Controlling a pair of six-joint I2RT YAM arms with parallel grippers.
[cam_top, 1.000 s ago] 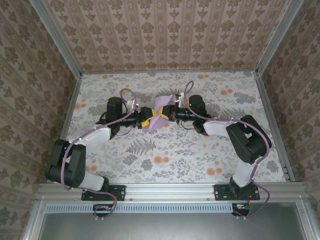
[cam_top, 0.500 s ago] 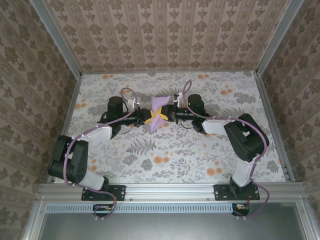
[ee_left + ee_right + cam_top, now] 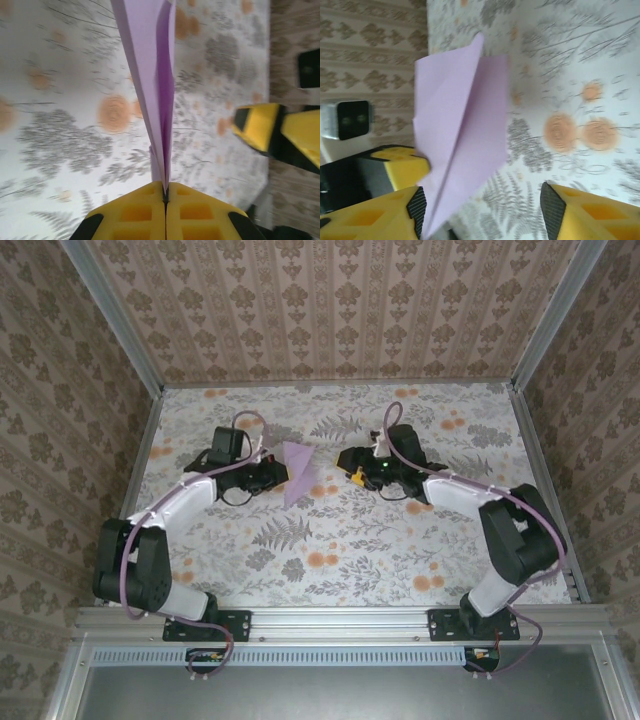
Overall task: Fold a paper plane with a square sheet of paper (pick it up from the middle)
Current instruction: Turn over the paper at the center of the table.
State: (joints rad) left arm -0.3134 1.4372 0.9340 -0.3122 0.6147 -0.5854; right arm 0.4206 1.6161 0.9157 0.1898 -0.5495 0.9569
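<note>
Now the left gripper pinches the folded lilac paper by one end, just left of centre over the floral table. To its right, the right gripper stands spread, apart from the paper.

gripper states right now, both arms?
Left gripper: shut on the folded lilac-purple paper sheet, pinching its edge.
Right gripper: open, holding nothing.
</note>
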